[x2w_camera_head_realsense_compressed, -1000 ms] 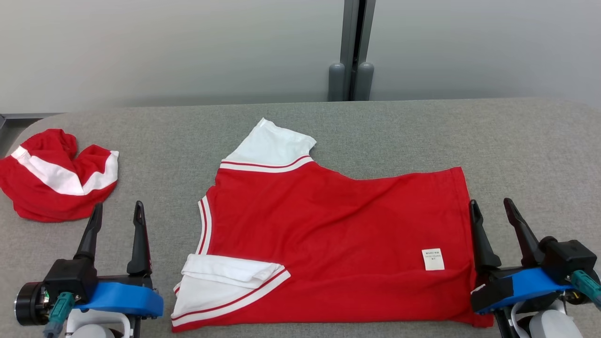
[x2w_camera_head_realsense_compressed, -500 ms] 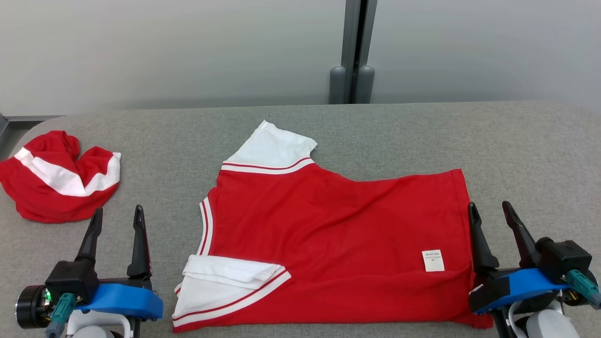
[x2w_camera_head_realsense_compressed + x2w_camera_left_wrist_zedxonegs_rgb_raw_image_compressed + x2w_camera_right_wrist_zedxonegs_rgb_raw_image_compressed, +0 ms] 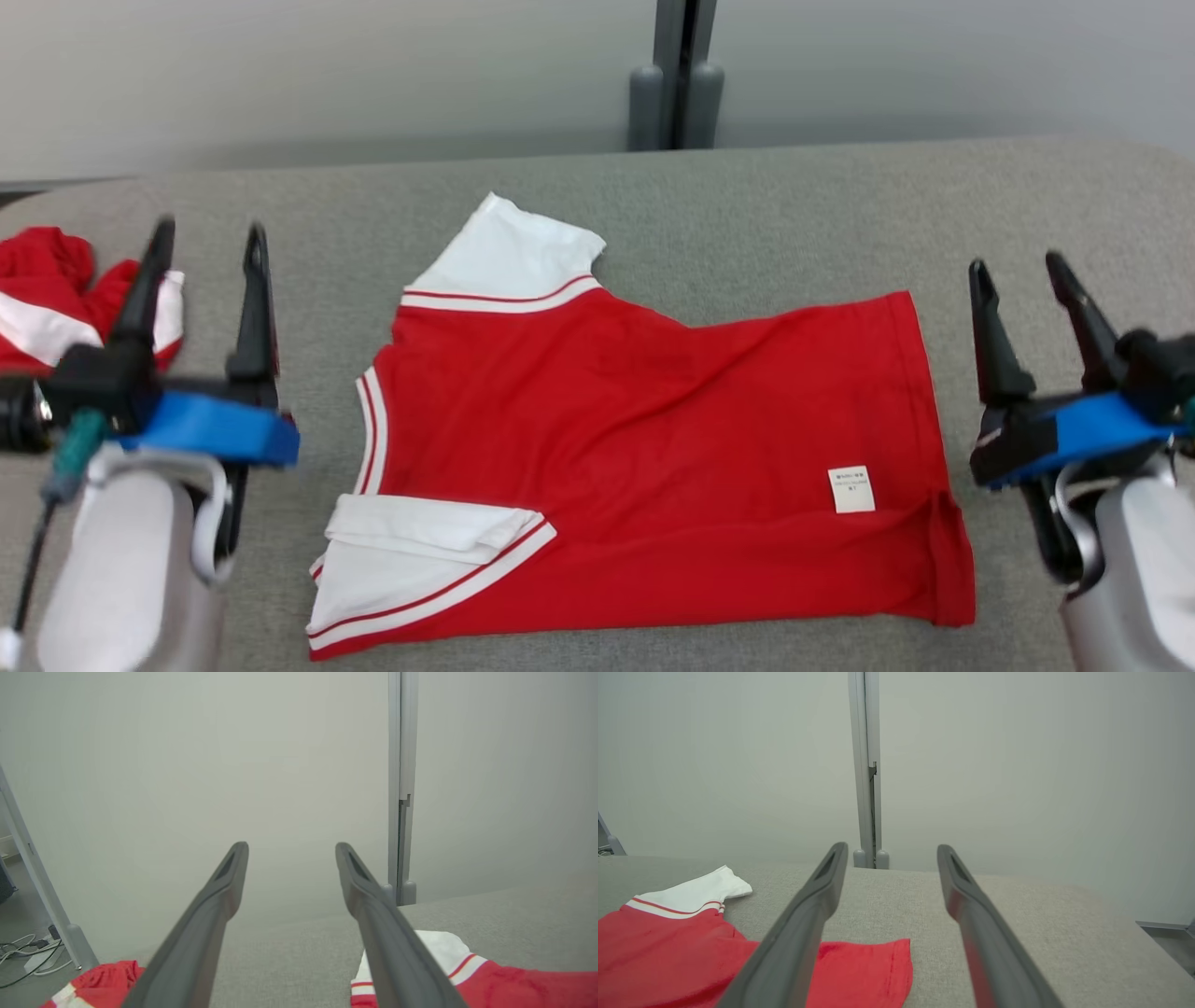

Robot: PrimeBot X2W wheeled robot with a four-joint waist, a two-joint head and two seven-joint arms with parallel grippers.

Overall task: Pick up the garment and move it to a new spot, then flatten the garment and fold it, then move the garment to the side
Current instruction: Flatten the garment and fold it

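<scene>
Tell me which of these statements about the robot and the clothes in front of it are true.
1. The red shirt lies spread on the grey table. True.
2. The left gripper is clamped on a sleeve. False: it is open and holds nothing.
3. A small white label shows near the shirt's hem. True.
4. The right gripper presses down on the shirt. False: it stands open beside the hem, holding nothing.
5. The second garment is neatly folded. False: it lies crumpled at the table's left end.
</scene>
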